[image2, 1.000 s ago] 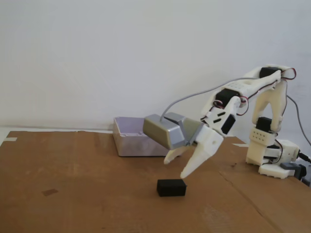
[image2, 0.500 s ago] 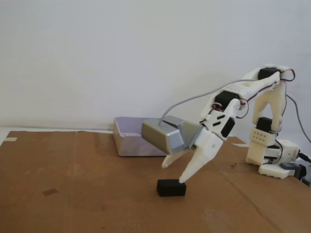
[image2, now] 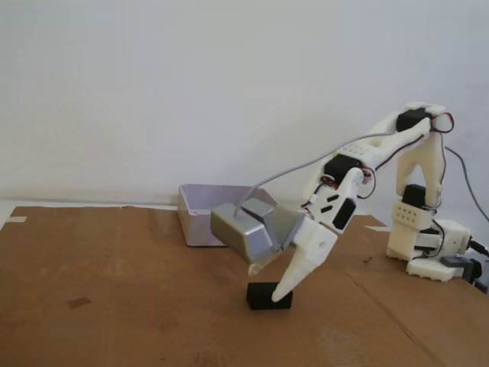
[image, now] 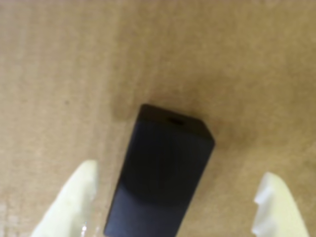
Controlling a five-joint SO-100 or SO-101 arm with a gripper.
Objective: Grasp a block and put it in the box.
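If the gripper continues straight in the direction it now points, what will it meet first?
Most likely the black block, which lies between the open fingers of the gripper; the fingertips themselves would probably reach the cardboard surface on either side.

I find nothing to read in either view: no words, labels, brand marks, numbers or signs stand on anything I can see.
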